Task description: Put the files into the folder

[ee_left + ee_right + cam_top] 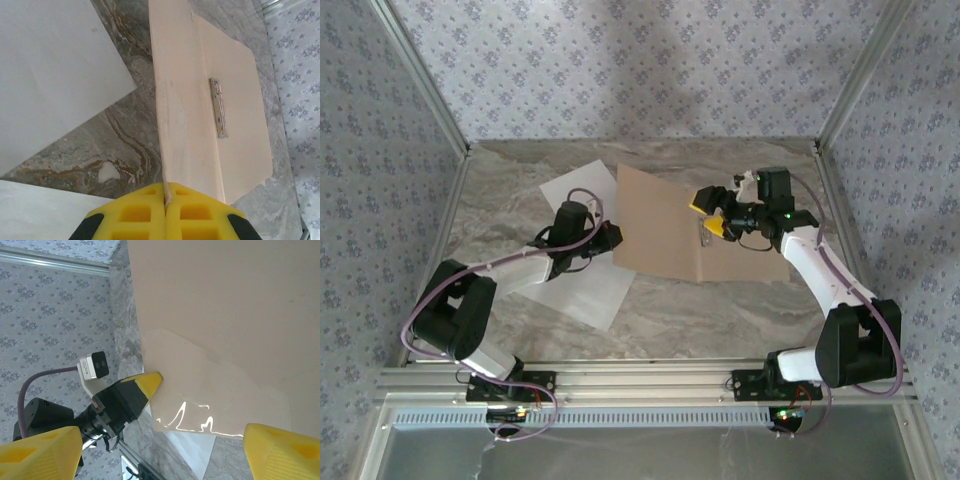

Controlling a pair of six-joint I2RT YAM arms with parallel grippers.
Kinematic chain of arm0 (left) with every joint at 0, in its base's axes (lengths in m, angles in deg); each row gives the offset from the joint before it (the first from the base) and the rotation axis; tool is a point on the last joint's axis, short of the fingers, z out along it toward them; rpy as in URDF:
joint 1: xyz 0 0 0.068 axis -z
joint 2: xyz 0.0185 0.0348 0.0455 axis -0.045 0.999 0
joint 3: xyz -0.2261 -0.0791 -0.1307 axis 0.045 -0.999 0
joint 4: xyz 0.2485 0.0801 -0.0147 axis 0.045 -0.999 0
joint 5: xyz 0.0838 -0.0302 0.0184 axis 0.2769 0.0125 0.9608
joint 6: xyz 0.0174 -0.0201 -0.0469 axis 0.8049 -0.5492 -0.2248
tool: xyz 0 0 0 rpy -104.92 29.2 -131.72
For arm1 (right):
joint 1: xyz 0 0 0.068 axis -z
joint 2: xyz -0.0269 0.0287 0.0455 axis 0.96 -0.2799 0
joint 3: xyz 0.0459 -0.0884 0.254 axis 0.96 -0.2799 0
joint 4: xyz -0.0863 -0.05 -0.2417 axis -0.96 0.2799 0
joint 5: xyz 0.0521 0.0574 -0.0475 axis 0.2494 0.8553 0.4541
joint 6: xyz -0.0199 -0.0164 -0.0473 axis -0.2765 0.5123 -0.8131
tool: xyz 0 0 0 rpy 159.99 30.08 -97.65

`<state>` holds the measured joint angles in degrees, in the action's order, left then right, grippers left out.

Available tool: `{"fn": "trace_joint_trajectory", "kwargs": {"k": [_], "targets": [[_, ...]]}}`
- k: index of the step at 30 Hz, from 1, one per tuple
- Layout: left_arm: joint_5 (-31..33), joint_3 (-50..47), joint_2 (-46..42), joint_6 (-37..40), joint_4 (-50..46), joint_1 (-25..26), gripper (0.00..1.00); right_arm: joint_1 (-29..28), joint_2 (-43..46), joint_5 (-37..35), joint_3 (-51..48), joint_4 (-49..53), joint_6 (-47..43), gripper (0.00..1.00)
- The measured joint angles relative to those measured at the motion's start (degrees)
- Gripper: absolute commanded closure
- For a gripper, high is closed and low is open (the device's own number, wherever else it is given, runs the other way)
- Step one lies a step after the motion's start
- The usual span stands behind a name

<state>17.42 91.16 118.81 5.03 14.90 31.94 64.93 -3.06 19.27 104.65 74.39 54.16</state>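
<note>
One edge of the folder (240, 115) sits pinched in the left gripper (165, 194) (right gripper (712, 215) spread nearby).

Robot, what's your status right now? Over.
Left gripper shut on folder cover edge, cover raised. Right gripper open near the clip. Files on table left of folder, not yet in; left arm lies over them.

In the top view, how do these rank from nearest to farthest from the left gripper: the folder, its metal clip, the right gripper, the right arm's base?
1. Folder: the left gripper is shut on its left cover edge.
2. Metal clip, on the spine to the right, and the open right gripper just beside it: too close to call.
3. Right arm's base, at the table's near right edge.
</note>
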Motion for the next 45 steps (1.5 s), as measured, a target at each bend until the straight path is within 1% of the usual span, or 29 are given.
{"fn": "trace_joint_trajectory", "kwargs": {"k": [7, 11, 14, 19, 22, 26, 31, 34, 38, 45], "targets": [[-1.49, 2.51, 6.58, 0.04, 0.39, -0.94, 1.0, 0.98, 0.0, 1.01, -1.46, 0.22, -0.48, 0.14], [-2.01, 3.37, 8.24, 0.02, 0.66, -0.94, 0.99, 1.6, 0.02, 1.31, -1.73, 0.39, -0.63, 0.15], [-1.99, 3.45, 8.48, 0.22, 0.66, -0.94, 0.83, 1.84, 0.22, 1.46, -1.97, 0.46, -0.63, 0.14], [-1.73, 3.45, 7.89, 0.55, -0.35, -0.92, 0.61, 1.84, 0.44, 1.46, -2.05, 0.63, -0.66, 0.14], [-0.83, 3.21, 5.51, 0.83, -2.47, -0.87, 0.55, 1.84, 0.44, 1.46, -2.05, 0.63, -0.66, 0.14], [2.78, 2.64, -0.74, 1.84, -7.67, -0.22, 0.48, 1.64, 0.42, 1.44, -2.05, 0.61, -0.66, 0.14], [7.58, 2.78, -6.27, 2.82, -16.02, 2.93, 0.47, 0.72, 0.31, 1.44, -2.05, 0.59, -0.66, 0.15], [9.29, 3.02, -6.45, 2.8, -21.49, 5.73, 0.46, -0.04, 0.07, 1.42, -2.03, 0.59, -0.66, 0.15], [10.75, 3.02, -6.45, 2.4, -26.51, 9.94, 0.45, -0.79, -0.11, 1.42, -2.01, 0.57, -0.68, 0.15], [10.78, -0.46, -6.54, 0.2, -27.54, 14.34, 0.45, -1.92, -0.24, 1.22, -1.7, 0.09, -0.9, 0.15]]}}
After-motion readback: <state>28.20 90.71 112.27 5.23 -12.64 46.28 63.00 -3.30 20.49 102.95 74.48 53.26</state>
